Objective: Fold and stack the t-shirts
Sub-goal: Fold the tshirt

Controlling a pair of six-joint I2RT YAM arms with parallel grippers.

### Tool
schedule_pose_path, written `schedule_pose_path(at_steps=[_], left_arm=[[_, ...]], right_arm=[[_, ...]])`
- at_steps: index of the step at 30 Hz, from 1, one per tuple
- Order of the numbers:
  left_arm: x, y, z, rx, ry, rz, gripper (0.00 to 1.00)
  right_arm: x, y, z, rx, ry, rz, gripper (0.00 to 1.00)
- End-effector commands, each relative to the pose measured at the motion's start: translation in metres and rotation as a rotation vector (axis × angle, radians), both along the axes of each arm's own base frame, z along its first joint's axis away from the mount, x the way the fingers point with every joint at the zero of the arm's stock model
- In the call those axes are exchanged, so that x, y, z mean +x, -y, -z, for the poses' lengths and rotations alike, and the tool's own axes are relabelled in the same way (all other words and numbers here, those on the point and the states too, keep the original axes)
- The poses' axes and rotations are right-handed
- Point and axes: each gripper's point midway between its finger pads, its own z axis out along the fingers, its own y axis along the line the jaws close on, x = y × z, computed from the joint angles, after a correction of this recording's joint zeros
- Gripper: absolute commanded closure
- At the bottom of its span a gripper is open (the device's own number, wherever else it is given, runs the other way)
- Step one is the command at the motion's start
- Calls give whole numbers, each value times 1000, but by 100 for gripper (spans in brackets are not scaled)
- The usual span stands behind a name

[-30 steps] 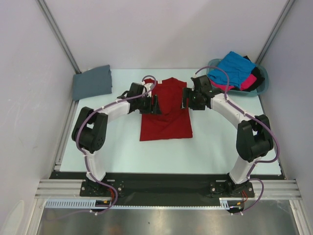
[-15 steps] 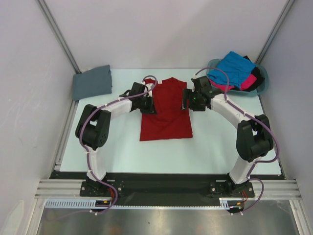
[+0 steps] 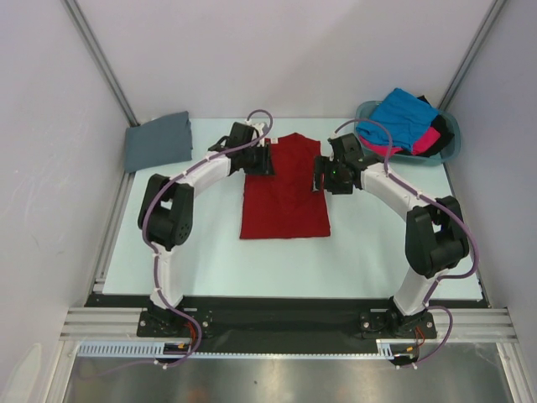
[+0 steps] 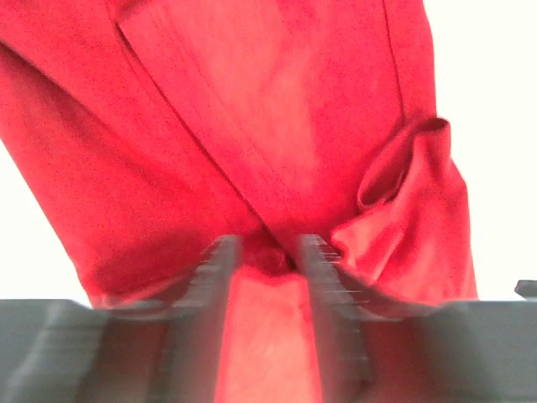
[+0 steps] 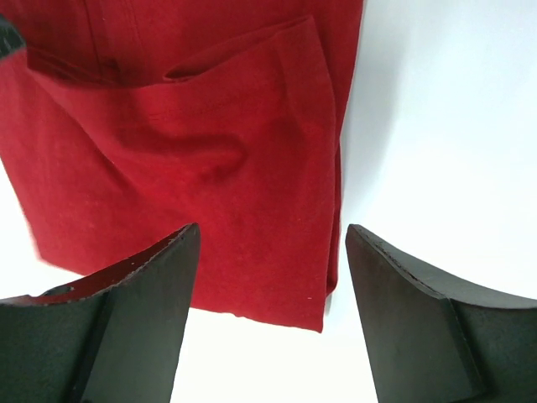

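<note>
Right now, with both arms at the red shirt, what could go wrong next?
One: red cloth is bunched between the narrow left jaws near the shoulder of the red shirt; if it snags when that arm pulls away, the tucked sleeve could drag open.
Two: the right jaws hang open over its right edge, where a flap lifts; closing there might catch only the top layer and skew the fold.

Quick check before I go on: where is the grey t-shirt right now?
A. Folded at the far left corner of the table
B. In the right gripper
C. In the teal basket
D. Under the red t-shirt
A: the grey t-shirt lies folded at the far left corner of the table, apart from the red t-shirt and the teal basket.
</note>
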Motion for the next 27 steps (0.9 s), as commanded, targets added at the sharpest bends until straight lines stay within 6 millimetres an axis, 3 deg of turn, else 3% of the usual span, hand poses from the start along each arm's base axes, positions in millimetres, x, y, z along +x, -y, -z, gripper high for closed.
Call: schedule_pose_path(at_steps=[1, 3, 5, 6, 8, 9, 14, 16, 17, 19, 25, 27], left_arm=[[15, -6, -6, 35, 18, -22, 50], [12, -13, -2, 57, 10, -50, 23], [2, -21, 6, 78, -1, -71, 22], [2, -28, -3, 94, 23, -98, 18], [-8, -39, 2, 128, 5, -124, 12], [-11, -44, -9, 134, 26, -139, 10], [-33, -66, -7, 183, 29, -191, 8], [-35, -70, -16, 168, 64, -217, 7], [-44, -73, -7, 171, 45, -220, 6], [-47, -74, -12, 156, 66, -232, 6], [-58, -77, -2, 151, 52, -230, 5], [-59, -77, 3, 157, 41, -224, 5]], right_arm=[[1, -3, -9, 15, 28, -7, 25], [0, -2, -9, 13, 27, -5, 25], [0, -2, -9, 8, 35, -7, 25], [0, 0, -8, 5, 33, -6, 24], [1, 0, -6, -7, 34, -13, 24], [2, 0, -3, -13, 30, -15, 25], [9, 3, 11, -45, 23, -29, 32], [12, 6, 18, -63, 18, -27, 34], [13, 8, 21, -69, 16, -28, 34], [17, 12, 27, -95, 11, -26, 34], [26, 16, 37, -133, 4, -33, 37], [31, 16, 40, -138, 1, -36, 44]])
